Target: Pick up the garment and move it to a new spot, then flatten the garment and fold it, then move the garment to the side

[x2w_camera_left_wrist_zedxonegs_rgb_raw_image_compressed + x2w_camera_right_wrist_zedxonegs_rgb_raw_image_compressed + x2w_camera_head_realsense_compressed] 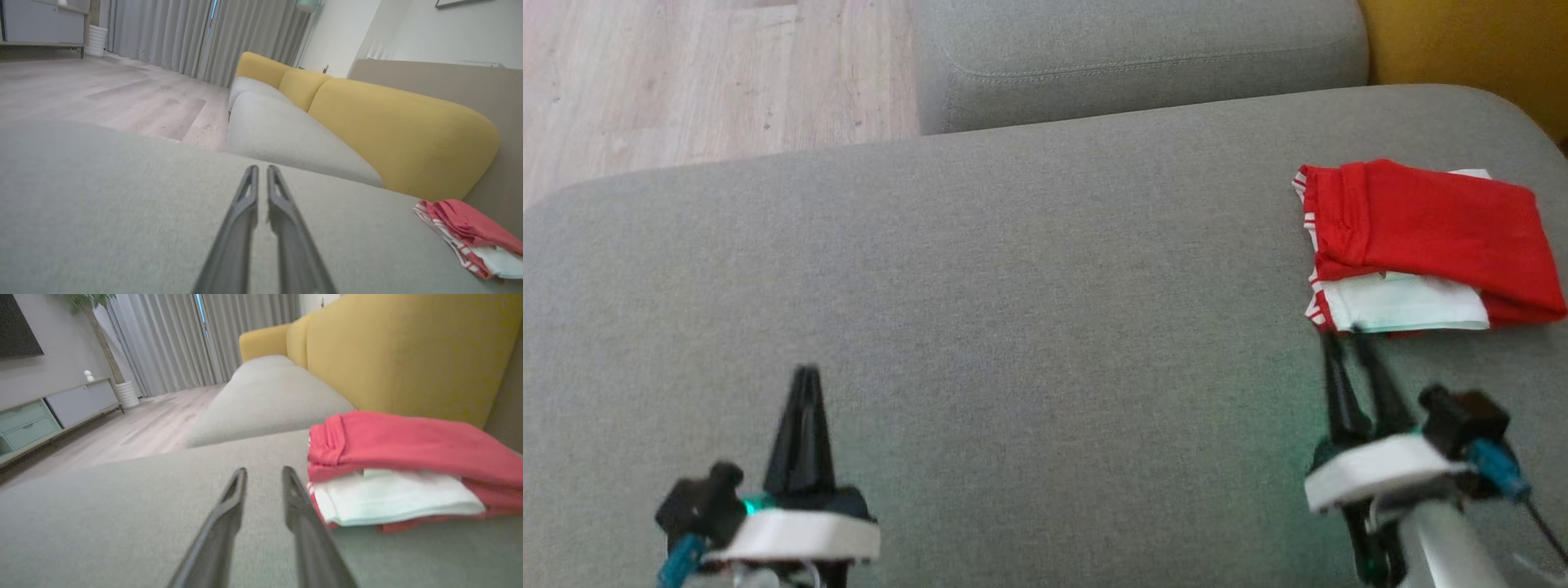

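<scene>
The garment is red with white parts and lies folded flat at the far right of the grey sofa seat. It also shows low in the left wrist view's right corner, garment, and fills the right half of the right wrist view, garment. My right gripper sits just at its near left corner, jaws partly open with nothing between them; its right finger runs beside the cloth's edge. My left gripper hovers over bare cushion at the lower left, its fingers almost together and holding nothing.
A second grey seat cushion adjoins at the back, with the yellow backrest to the right. Wooden floor drops off beyond the seat's far left edge. Curtains and a low cabinet stand across the room.
</scene>
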`<state>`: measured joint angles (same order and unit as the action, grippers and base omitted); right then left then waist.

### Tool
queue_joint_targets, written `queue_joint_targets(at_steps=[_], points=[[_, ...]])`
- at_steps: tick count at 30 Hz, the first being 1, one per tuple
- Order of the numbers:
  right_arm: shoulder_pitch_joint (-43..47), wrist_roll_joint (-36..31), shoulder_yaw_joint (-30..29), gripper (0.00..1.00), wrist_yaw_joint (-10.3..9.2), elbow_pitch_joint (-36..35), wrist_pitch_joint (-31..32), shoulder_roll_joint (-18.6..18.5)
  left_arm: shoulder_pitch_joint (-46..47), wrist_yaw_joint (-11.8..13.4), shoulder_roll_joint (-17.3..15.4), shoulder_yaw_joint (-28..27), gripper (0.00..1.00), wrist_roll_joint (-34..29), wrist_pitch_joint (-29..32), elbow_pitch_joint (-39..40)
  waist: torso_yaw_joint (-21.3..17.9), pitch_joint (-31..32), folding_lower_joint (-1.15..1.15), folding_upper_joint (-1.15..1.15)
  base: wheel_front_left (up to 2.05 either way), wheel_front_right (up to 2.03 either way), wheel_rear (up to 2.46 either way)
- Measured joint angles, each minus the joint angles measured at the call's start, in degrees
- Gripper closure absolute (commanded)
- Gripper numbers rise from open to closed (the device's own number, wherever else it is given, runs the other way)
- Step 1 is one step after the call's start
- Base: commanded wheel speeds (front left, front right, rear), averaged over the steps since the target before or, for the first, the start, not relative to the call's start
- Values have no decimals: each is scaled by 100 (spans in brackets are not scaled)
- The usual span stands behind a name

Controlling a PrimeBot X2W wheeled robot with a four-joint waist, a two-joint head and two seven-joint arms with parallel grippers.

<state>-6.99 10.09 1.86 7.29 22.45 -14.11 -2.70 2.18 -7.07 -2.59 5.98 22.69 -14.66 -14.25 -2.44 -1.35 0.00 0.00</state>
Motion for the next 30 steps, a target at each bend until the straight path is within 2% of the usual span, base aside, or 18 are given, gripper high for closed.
queue_joint_targets(at_steps=[4,30], points=[[224,177,-15,100,0,125,59,4,-188,1,1,-1,100,169,51,-125,7,4,0,0,0,0,0],[199,1811,-201,100,0,-20,460,5,-137,1,-8,-86,100,1603,409,-129,56,27,0,0,0,0,0]])
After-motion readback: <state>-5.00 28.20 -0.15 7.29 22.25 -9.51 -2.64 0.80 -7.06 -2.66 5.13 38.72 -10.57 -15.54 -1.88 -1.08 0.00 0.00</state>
